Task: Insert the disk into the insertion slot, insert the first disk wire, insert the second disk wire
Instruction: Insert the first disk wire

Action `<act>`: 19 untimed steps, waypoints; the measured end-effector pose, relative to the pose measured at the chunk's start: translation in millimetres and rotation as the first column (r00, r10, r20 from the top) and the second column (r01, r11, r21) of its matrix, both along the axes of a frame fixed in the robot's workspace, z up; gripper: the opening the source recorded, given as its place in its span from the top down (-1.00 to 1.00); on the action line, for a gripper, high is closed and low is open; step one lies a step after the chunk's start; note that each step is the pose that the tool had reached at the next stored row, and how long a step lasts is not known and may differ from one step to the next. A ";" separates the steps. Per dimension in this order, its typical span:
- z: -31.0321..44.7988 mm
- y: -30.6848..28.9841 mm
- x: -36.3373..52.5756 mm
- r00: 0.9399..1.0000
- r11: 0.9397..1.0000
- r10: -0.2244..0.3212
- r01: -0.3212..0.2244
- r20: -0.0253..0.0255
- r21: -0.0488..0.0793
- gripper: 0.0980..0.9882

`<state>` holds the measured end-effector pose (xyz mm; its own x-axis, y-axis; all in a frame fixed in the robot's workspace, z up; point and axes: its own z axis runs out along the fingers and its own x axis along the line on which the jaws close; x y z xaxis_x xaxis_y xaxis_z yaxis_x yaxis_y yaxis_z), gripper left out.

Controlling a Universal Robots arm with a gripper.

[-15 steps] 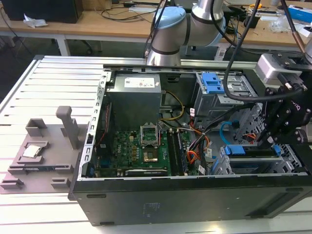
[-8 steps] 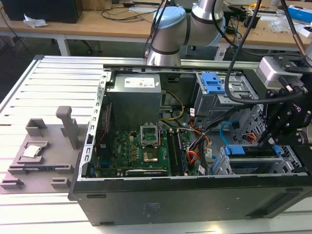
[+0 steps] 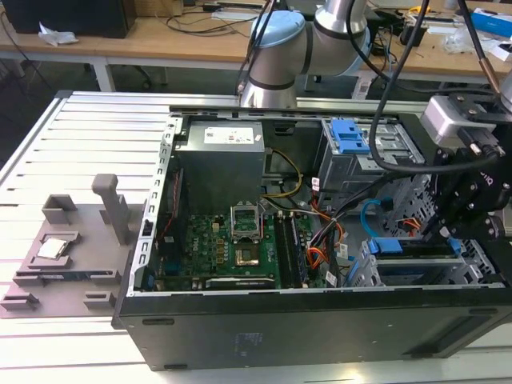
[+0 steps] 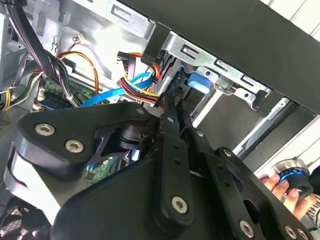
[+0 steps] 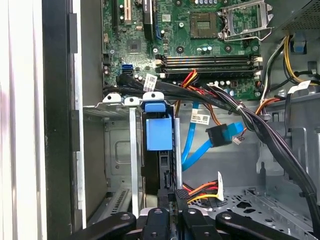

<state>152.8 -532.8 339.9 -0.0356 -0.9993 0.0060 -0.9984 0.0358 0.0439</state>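
Jaws stand narrow, pinched on the black plug at the end of the first disk wire (image 5: pixel 202 189), whose red, orange and yellow strands curve away just beside the disk (image 5: pixel 159 134). The disk sits edge-on inside the insertion slot (image 5: pixel 117 150), its bright blue carrier frame showing between the slot's silver walls. The held plug is at the end of the disk opposite its blue tab; whether it is seated there I cannot tell. The second disk wire (image 5: pixel 192 145) hangs loose near the disk, its black-and-blue plug free in the air and apart from the disk. Beyond the disk lies the motherboard (image 5: pixel 165 35), and thick black cables (image 5: pixel 260 130) run from it past the disk. In the exterior view the arm (image 3: pixel 280 56) reaches into the open computer case (image 3: pixel 264 336), which lies on the slatted tabletop (image 3: pixel 88 136). The grey cage (image 3: pixel 330 160) with its blue latch stands near the disk.
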 end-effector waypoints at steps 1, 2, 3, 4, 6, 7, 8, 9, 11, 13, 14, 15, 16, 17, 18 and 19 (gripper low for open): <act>-0.4 -0.2 0.0 1.000 1.000 0.000 0.000 0.000 0.000 0.85; -0.8 -0.3 0.0 1.000 1.000 0.000 0.000 0.000 0.000 0.85; -1.0 -0.4 0.0 1.000 1.000 0.000 0.000 0.000 0.000 0.85; -1.2 -0.5 0.0 1.000 1.000 0.000 0.000 0.000 0.000 0.85; -1.2 -0.6 0.0 1.000 1.000 0.000 0.000 0.000 0.000 0.85; -1.1 -0.7 0.0 1.000 1.000 0.000 0.000 0.000 0.000 0.82; -1.2 -0.7 0.0 1.000 1.000 0.000 0.000 0.000 0.000 0.82; -1.2 -0.8 0.0 1.000 1.000 0.000 0.000 0.000 0.000 0.68; 2.2 -0.9 0.0 1.000 1.000 0.000 0.000 0.000 0.000 0.68; 16.5 -0.7 0.0 1.000 1.000 0.000 0.000 0.001 0.000 0.68; 20.1 -0.3 0.0 1.000 1.000 0.000 0.000 0.002 0.000 0.72; 22.8 -0.1 0.0 1.000 1.000 0.000 0.000 0.002 0.000 0.72; 25.4 0.0 0.0 1.000 1.000 0.000 0.000 0.002 0.000 0.87; 30.8 0.3 0.0 1.000 1.000 0.000 0.000 0.003 -0.001 0.98; 34.3 0.4 -0.1 1.000 1.000 0.000 0.000 0.004 -0.001 0.98; 37.7 0.4 -0.1 1.000 1.000 0.000 0.000 0.004 -0.001 0.98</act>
